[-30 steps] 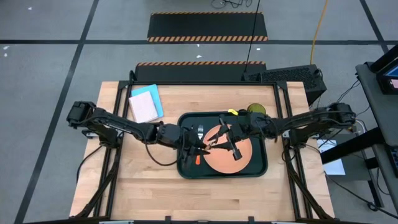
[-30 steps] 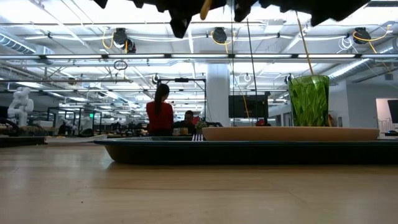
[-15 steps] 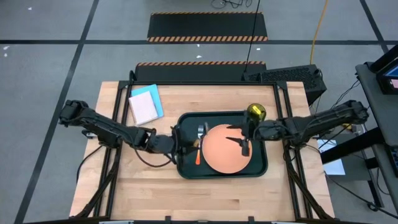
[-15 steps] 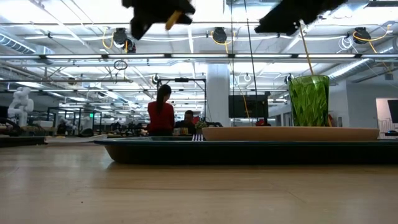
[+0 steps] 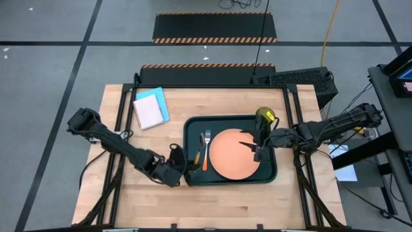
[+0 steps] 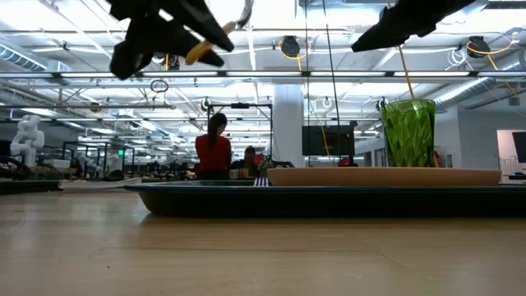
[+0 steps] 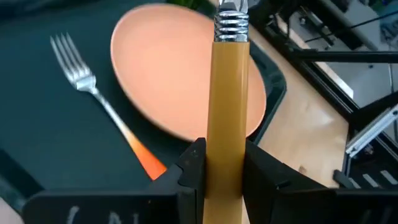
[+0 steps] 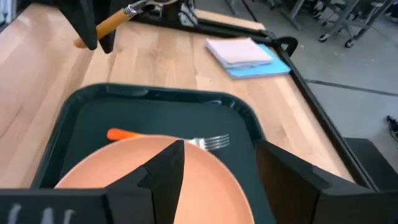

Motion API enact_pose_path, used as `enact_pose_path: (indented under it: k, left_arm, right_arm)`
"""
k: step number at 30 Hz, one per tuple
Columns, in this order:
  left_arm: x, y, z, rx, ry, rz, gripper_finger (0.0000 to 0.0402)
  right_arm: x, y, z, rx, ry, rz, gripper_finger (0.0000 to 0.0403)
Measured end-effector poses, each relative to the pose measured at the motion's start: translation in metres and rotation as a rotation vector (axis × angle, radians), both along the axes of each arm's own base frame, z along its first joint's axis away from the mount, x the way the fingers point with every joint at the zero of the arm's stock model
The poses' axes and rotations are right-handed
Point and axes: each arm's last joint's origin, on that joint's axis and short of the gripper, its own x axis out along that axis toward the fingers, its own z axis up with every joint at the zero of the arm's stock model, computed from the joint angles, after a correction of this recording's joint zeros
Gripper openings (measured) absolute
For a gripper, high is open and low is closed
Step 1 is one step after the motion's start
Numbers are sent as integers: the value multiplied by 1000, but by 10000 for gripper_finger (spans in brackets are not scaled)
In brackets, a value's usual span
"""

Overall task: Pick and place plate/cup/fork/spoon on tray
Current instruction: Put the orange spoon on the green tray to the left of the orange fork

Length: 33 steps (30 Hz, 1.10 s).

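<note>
The dark tray (image 5: 193, 129) lies mid-table with the salmon plate (image 5: 232, 158) and the fork (image 5: 206, 143) on it, and the green cup (image 5: 264, 116) stands at its far right corner. My left gripper (image 5: 190, 169) hangs over the tray's near left corner, shut on the yellow-handled spoon (image 6: 215, 37). My right gripper (image 5: 256, 152) is open and empty above the plate's right edge. My left gripper pinches the spoon's yellow handle (image 7: 225, 134) between its two fingers (image 7: 189, 169). The spoon runs forward along the fingers, with its ridged silver neck (image 7: 230, 25) ahead of them. It is lifted clear of the tray and tilted, bowl end higher (image 6: 245, 12).
A blue and white notebook (image 5: 150, 107) lies at the table's far left. Bare wood lies left of and in front of the tray. In the low view a person (image 6: 211, 148) stands in the room far behind the table.
My left gripper has gone from above the tray's middle toward the table's near left with the spoon, which stays held clear. My right gripper has drawn back from above the plate's middle toward the table's right, to the plate's right edge.
</note>
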Motion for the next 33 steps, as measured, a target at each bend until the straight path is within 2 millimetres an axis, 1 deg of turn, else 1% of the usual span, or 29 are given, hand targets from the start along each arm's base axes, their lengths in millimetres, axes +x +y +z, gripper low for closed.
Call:
enact_pose_path:
  k: [5,9,11,13,16,20,22,24,27,30,33]
  left_arm:
    - [6,-7,-25,-64,33,71,71]
    - [13,-5,-43,-88,67,129,71]
    - [19,-2,-48,-95,84,150,71]
    - [24,0,-49,-114,100,163,71]
    - [33,5,-44,-114,127,178,71]
    - [40,19,-33,-106,167,231,71]
    - [41,28,-29,-112,230,263,71]
    - [41,36,-25,-143,286,311,71]
    - [38,50,-27,-216,369,395,71]
    - [38,59,-29,-254,391,454,71]
    - [41,65,-36,-265,401,490,71]
  right_arm:
    - [-3,9,-7,21,1,36,190]
    - [-5,17,-14,42,-40,74,190]
    - [-6,21,-20,47,-56,98,190]
    - [-7,25,-24,55,-83,117,190]
    - [-10,29,-32,64,-108,140,190]
    - [-15,35,-45,64,-124,183,190]
    - [-16,36,-49,36,-125,205,190]
    - [-17,37,-50,-8,-117,226,190]
    - [-17,38,-48,-67,-126,254,189]
    - [-16,38,-46,-90,-144,264,189]
    - [-16,38,-46,-100,-147,268,189]
